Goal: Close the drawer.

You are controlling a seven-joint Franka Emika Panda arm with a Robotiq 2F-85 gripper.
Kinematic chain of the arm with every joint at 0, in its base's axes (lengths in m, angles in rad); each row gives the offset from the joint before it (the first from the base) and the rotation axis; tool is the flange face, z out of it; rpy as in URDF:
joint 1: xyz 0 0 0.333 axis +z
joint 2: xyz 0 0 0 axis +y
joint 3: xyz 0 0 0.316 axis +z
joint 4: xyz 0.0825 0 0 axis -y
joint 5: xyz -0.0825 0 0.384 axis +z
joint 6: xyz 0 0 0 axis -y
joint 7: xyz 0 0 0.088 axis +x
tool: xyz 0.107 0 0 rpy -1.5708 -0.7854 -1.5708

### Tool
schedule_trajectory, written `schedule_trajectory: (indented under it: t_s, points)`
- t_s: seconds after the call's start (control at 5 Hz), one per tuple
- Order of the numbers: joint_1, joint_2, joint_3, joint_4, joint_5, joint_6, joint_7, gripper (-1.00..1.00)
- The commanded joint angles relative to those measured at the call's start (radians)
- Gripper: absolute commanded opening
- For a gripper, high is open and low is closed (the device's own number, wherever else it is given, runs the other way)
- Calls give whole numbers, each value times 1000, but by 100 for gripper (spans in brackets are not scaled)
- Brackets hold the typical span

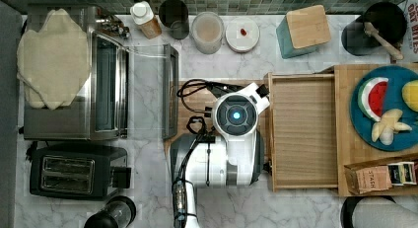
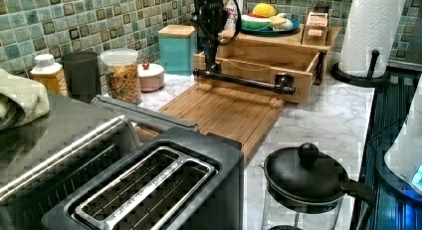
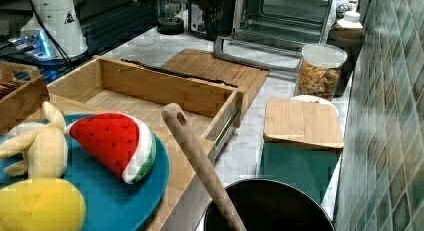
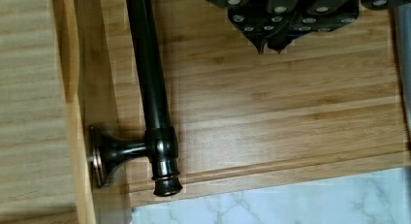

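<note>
1. Marble counter (image 1: pixel 148 198) with green tile backsplash. Wooden box (image 1: pixel 345 139) sits at the top view's right edge of the counter, with a teal plate (image 1: pixel 362 122) of toy fruit on its lid.
2. Drawer (image 1: pixel 303 134) is pulled fully out of the box, empty, grained bottom exposed. Its front panel carries a dark bar handle (image 2: pixel 239 80), which overhangs the cutting board (image 2: pixel 224 113) lying just in front.
3. Gripper (image 4: pixel 270 43) hangs over the cutting board, beside the handle and apart from it; fingers appear nearly together, holding nothing.
4. Step in hand, as judged: approach, no contact with the drawer front yet.
5. Next move calls for bringing the fingers against the handle or front panel, then a straight push toward the box, square to the runners. An off-centre push could skew the drawer and jam it.
</note>
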Motion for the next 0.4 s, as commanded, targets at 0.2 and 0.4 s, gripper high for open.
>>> schedule_trajectory:
  t_s: [0.2, 0.4]
  points:
    - [3, 19, 3, -141, -22, 114, 7, -100]
    - [-10, 1, -9, -195, -76, 221, 20, -100]
